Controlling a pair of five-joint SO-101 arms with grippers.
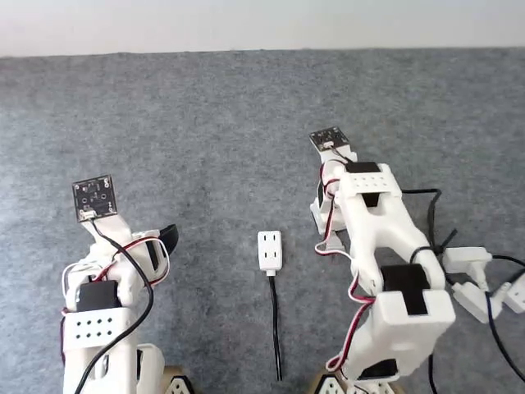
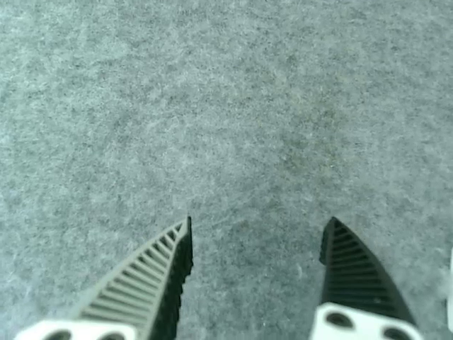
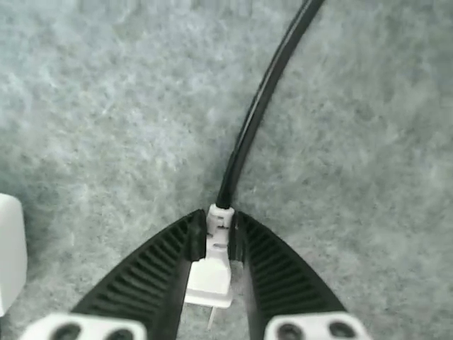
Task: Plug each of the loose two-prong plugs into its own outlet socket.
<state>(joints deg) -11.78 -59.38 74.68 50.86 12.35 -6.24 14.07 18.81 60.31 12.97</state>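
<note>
Grey carpet (image 1: 205, 123): one outlet block (image 1: 270, 250); right gripper (image 3: 216, 217) clamping one plug (image 3: 210, 278).

grey felt table carrying an outlet block and loose plugs

a grey, felt-like covering (image 1: 205, 123) is lying over the whole table, its fibres showing a fine mottled nap. a white outlet block (image 1: 270, 250) is lying flat near the middle of the table, sockets facing up. its black cord (image 1: 275, 328) is trailing straight across the felt toward the near edge. several white plugs (image 1: 466, 261) are lying clustered by the right edge, well apart from the outlet block.
</note>
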